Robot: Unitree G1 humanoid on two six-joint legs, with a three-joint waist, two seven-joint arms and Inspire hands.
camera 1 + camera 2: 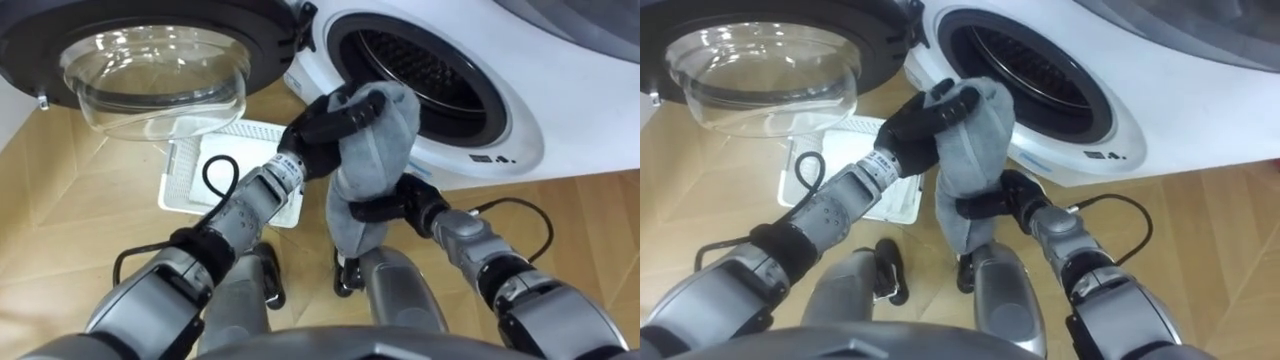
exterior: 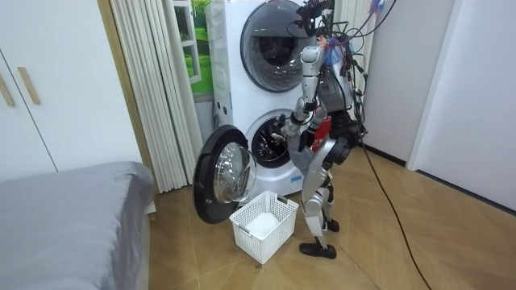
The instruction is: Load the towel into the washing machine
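I hold the grey towel (image 1: 385, 135) with both hands, in the air just in front of the round opening of the washing machine (image 1: 480, 125). My left hand (image 1: 318, 130) is closed around the top of the towel, with the dark fingers curled over the upper fold. My right hand (image 1: 405, 200) is lower, and its fingers are wrapped round the narrow middle part of the cloth, so the towel stands as a bunch between the two hands. The lower end hangs down below my right hand, above the wooden floor (image 1: 80, 200).

The top of the towel is close to the rim of the opening, but the cloth is not yet inside the drum (image 1: 420, 60), whose dark ribbed wall is seen behind it. The door (image 1: 150, 75) of the machine is swung open to my left, with its glass bowl turned toward me. Near it on the floor is a white plastic basket (image 1: 190, 175), and my left arm covers a part of it.

In the room view I stand close before the machine, which is the lower of two; a second machine (image 2: 270, 44) sits on top. The basket stands just beside my feet, near the open door. A bed (image 2: 72, 201) with a grey cover is at the room view's left, and a light curtain (image 2: 153, 80) hangs beside the machines.
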